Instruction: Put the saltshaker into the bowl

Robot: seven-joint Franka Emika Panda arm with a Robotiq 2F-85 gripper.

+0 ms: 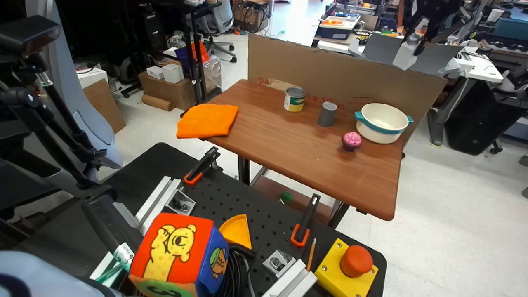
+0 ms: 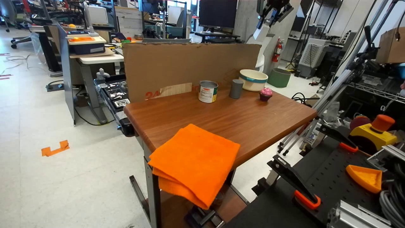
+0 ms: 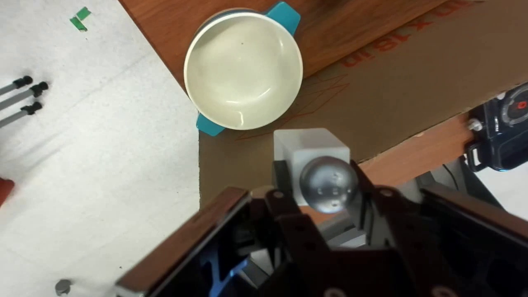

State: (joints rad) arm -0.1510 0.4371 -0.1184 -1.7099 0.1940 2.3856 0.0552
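The saltshaker is a white, square-sided shaker with a round metal top. It shows in the wrist view (image 3: 305,140) and in both exterior views (image 1: 405,57) (image 2: 261,33). My gripper (image 3: 319,175) is shut on it near its metal top and holds it tilted, high above the table. The gripper also shows in both exterior views (image 1: 413,42) (image 2: 265,22). The bowl is cream-white with a teal band and teal handles (image 1: 376,136) (image 2: 253,86), standing on the table's far corner. Its inside (image 3: 243,70) holds nothing visible. In the wrist view the shaker appears just beyond the bowl's rim, over the cardboard.
A cardboard sheet (image 1: 330,68) stands upright along the table's back edge, behind the bowl. A pink cupcake (image 1: 351,141), a dark grey cup (image 1: 327,114) and a can (image 1: 294,100) stand on the table (image 1: 313,165). An orange cloth (image 1: 207,120) hangs over one corner.
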